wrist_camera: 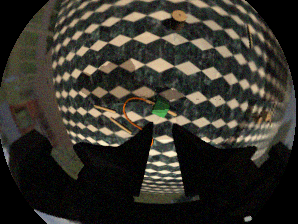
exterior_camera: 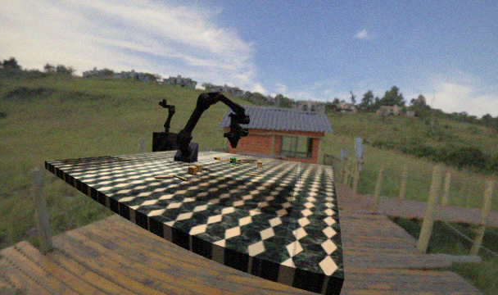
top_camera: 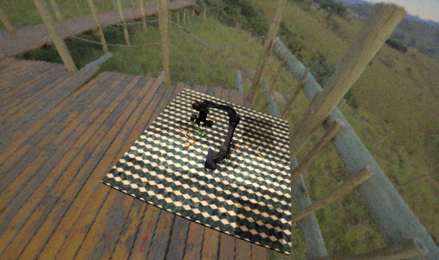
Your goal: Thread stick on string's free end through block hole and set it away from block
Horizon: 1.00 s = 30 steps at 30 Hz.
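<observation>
The green block (top_camera: pixel 199 133) (exterior_camera: pixel 233 161) (wrist_camera: pixel 161 106) stands on the table. The thin wooden stick (wrist_camera: pixel 173 114) shows as a short end at the block's right side in the wrist view. The orange string (wrist_camera: pixel 124 111) (top_camera: pixel 193 139) curves away from the block's other side. How far the stick sits in the hole is too small to tell. The round button (top_camera: pixel 187 144) (exterior_camera: pixel 217 158) lies at the string's fixed end; the gripper hides it in the wrist view. My gripper (wrist_camera: pixel 162 126) (exterior_camera: pixel 233 147) is partly open and empty, above the table near the block.
Two loose sticks (wrist_camera: pixel 105 108) (wrist_camera: pixel 121 125) lie left of the string in the wrist view. A small wooden cylinder (wrist_camera: pixel 179 16) (exterior_camera: pixel 259 165) stands farther off. Wooden blocks (exterior_camera: pixel 192 170) (top_camera: pixel 245 147) and more sticks (exterior_camera: pixel 164 177) lie across the table from the green block.
</observation>
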{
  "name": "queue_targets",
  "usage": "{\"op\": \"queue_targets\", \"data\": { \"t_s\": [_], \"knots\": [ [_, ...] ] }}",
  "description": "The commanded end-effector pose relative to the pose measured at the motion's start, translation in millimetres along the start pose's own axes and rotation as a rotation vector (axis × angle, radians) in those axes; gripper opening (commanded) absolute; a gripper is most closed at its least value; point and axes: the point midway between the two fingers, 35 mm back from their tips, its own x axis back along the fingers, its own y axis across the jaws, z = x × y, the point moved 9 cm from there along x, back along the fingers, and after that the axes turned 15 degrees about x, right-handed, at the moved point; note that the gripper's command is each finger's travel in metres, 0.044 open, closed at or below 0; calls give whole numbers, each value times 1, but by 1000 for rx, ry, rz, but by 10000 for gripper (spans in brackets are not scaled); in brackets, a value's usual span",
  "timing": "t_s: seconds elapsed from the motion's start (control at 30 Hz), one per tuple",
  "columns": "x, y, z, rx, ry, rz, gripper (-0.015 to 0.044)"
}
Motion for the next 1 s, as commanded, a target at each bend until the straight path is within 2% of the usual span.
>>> {"op": "queue_targets", "data": {
  "t_s": [0.0,0.27,0.97],
  "knots": [
    [-6,-15,11,859,43,19,122],
    [-7,-19,14,1214,53,13,122],
    [-7,-19,14,1225,53,13,122]
  ]
}}
